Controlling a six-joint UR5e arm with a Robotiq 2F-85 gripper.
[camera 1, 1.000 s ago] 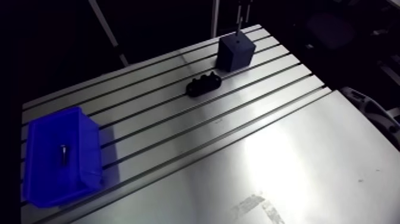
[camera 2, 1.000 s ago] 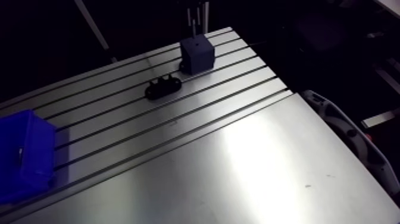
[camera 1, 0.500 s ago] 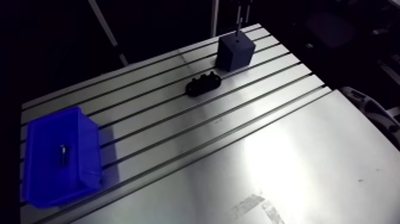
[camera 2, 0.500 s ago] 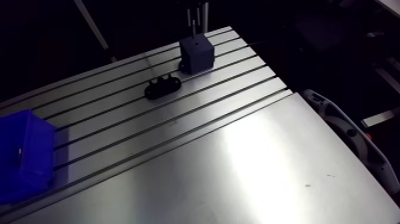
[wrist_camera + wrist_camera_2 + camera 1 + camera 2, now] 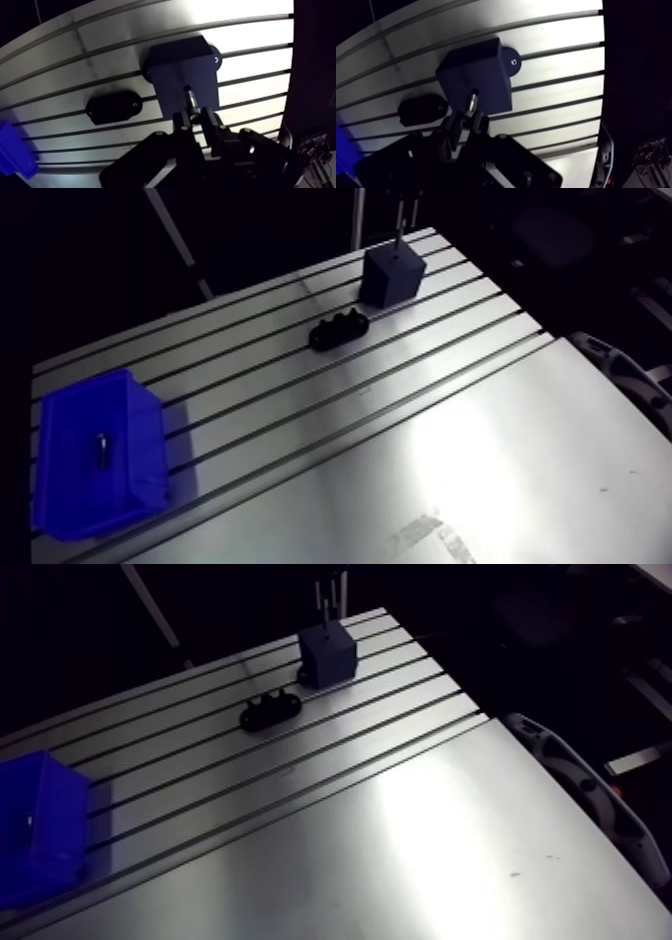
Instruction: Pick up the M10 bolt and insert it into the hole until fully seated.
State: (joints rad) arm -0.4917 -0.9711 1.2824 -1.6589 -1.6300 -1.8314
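Note:
In the wrist view my gripper (image 5: 195, 117) is shut on a grey bolt (image 5: 191, 101), which sticks out ahead of the fingertips. The bolt's tip points down at the top face of a dark blue block (image 5: 182, 70), where a small dark hole (image 5: 187, 88) shows right at the tip. I cannot tell whether the tip has entered the hole. In the arm view the block (image 5: 392, 275) stands at the table's far edge, and the gripper (image 5: 400, 210) comes down just above it.
A black oblong fixture (image 5: 338, 329) lies on the slotted table (image 5: 420, 438) just in front of the block. A blue bin (image 5: 95, 453) at the near left corner holds a small bolt (image 5: 102, 448).
The whole arm view has shifted slightly, so the camera moved. The gripper still holds the bolt over the block.

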